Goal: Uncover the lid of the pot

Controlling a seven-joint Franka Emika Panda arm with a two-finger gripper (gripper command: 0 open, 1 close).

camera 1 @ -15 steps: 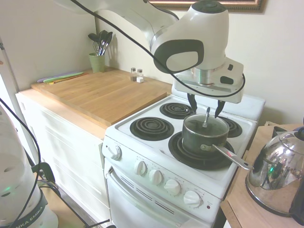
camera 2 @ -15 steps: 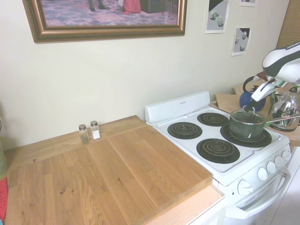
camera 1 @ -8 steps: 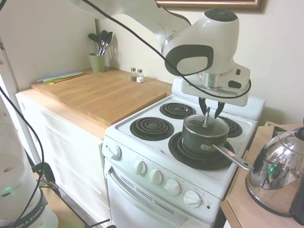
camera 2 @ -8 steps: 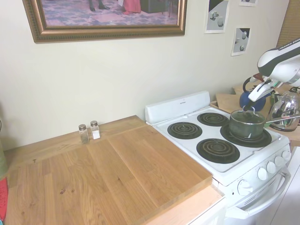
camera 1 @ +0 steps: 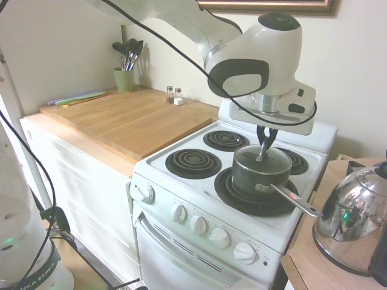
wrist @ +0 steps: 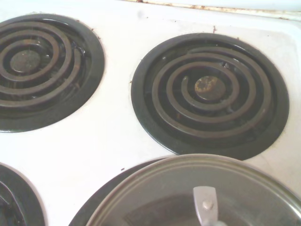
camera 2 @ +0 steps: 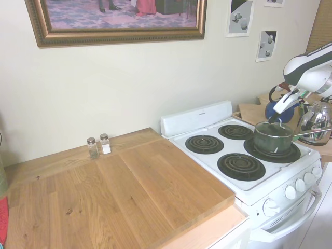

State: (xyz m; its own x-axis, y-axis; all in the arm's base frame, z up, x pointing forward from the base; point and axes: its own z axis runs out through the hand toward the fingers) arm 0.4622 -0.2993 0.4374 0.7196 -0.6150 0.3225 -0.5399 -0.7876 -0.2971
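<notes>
The pot (camera 1: 259,175) stands on the front right burner of the stove (camera 1: 199,181), the lid (camera 1: 262,158) on it. The pincer (camera 1: 266,138) is closed together on the lid's knob (camera 1: 262,148).

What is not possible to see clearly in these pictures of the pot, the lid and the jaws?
- Pot contents: glare on the glass lid, both exterior views.
- Gripper contact with the knob: too small in the second exterior view.
- Lid's near half and the knob's top: cut off by the wrist view's edge.
- Kettle: cropped, first exterior view.
</notes>
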